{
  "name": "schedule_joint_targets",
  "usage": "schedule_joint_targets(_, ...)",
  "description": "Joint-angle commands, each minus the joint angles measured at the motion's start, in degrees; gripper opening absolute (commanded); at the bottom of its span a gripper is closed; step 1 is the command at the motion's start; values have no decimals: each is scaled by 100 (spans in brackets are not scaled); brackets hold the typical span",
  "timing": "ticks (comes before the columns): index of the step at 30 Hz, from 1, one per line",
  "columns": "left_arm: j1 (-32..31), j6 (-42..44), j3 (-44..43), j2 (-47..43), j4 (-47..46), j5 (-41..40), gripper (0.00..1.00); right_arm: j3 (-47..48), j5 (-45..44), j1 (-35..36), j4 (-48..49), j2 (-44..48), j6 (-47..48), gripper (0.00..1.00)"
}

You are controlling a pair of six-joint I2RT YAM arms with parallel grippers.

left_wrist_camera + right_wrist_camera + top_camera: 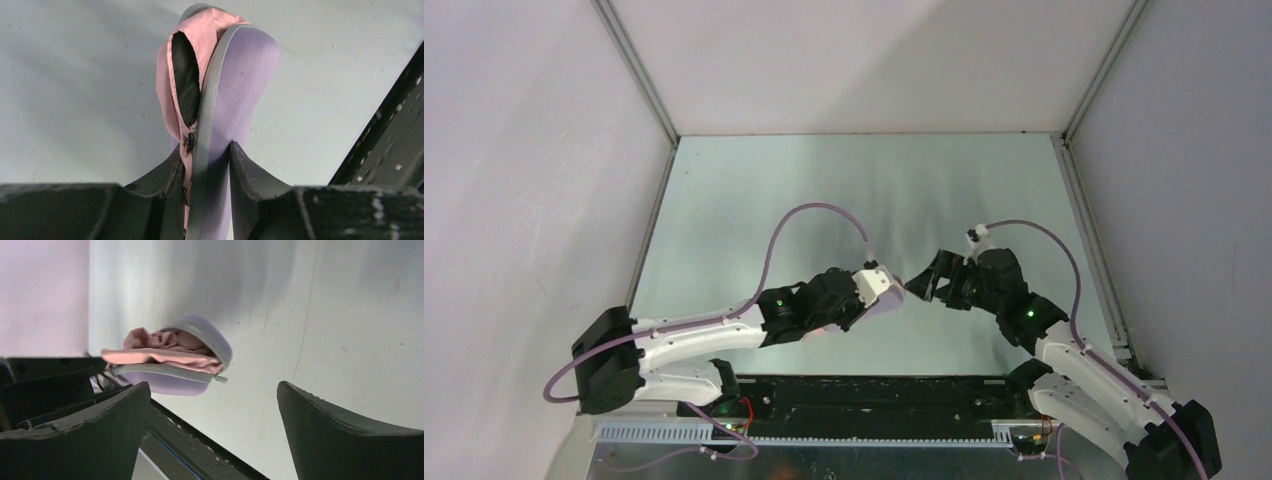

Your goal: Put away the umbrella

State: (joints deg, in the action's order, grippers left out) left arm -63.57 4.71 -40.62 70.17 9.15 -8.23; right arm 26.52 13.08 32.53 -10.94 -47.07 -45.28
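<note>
The umbrella (200, 35) is bunched salmon-pink fabric stuffed inside a pale lilac case (245, 85) with a grey zipper (206, 115) that stands partly open. My left gripper (205, 155) is shut on the case's middle, one finger on each side, holding it above the table. In the right wrist view the case (170, 382) gapes at its end and the umbrella (160, 347) bulges out of it. My right gripper (212, 385) is open with nothing between its fingers, just off the case's free end. From above, the right gripper (929, 283) faces the case (886, 296).
The pale green table (864, 190) is boxed in by white walls on three sides, with metal frame posts (639, 70) in the corners. A black rail (874, 385) runs along the near edge between the arm bases.
</note>
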Motion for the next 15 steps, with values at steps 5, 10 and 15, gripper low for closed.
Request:
schedule_joint_targets(5,11,-1595,-585,-622,-302,-1082,0,-388,-79,-504,660,378,-2812,99)
schedule_joint_targets(10,11,-1558,-423,-726,-758,-969,0,-750,253,-434,2001,148,-4433,100)
schedule_joint_targets(15,11,-1016,-319,-1088,-718,-384,0,-211,1453,-680,2723,116,-1533,100)
